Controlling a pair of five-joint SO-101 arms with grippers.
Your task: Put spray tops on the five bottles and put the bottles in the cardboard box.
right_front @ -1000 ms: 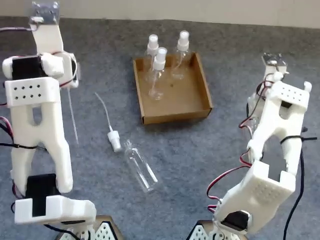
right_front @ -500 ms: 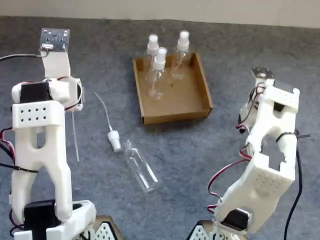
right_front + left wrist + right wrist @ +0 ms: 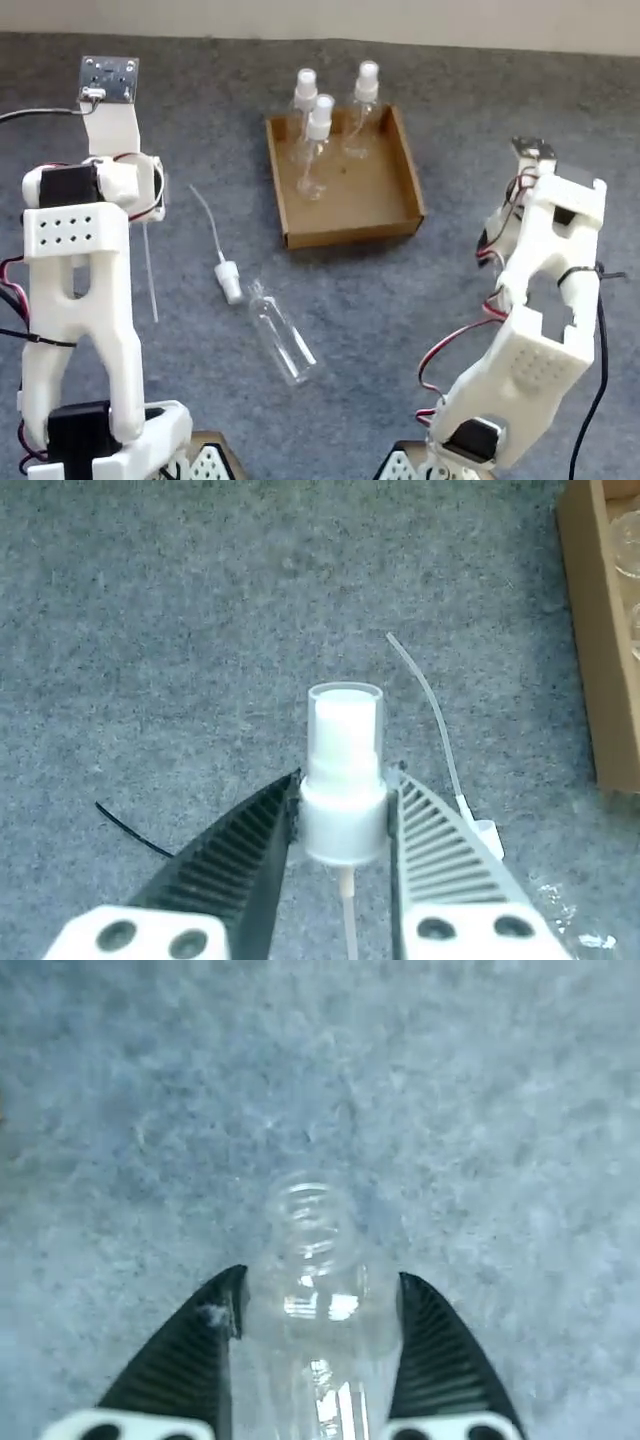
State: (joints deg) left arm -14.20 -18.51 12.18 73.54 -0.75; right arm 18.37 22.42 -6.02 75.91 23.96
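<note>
Right arm (image 3: 560, 230) shifts slightly outward. High view: cardboard box (image 3: 405, 195) holds three capped bottles (image 3: 318, 140); loose spray top (image 3: 229, 279) just beside bare bottle (image 3: 283, 335) on carpet (image 3: 450, 100). Left wrist view: left gripper (image 3: 343, 790) clamped on second spray top (image 3: 344, 730). Right wrist view: right gripper (image 3: 318, 1295) clamped on uncapped bottle (image 3: 310, 1250).

The white left arm (image 3: 78, 280), at 9 o'clock, is carrying black servos, a perforated plate and red-and-black cables; the white right arm (image 3: 545, 300), at 4 o'clock, is trailing similar wiring. The left gripper (image 3: 343, 785) is showing black ribbed fingers (image 3: 235, 855).
</note>
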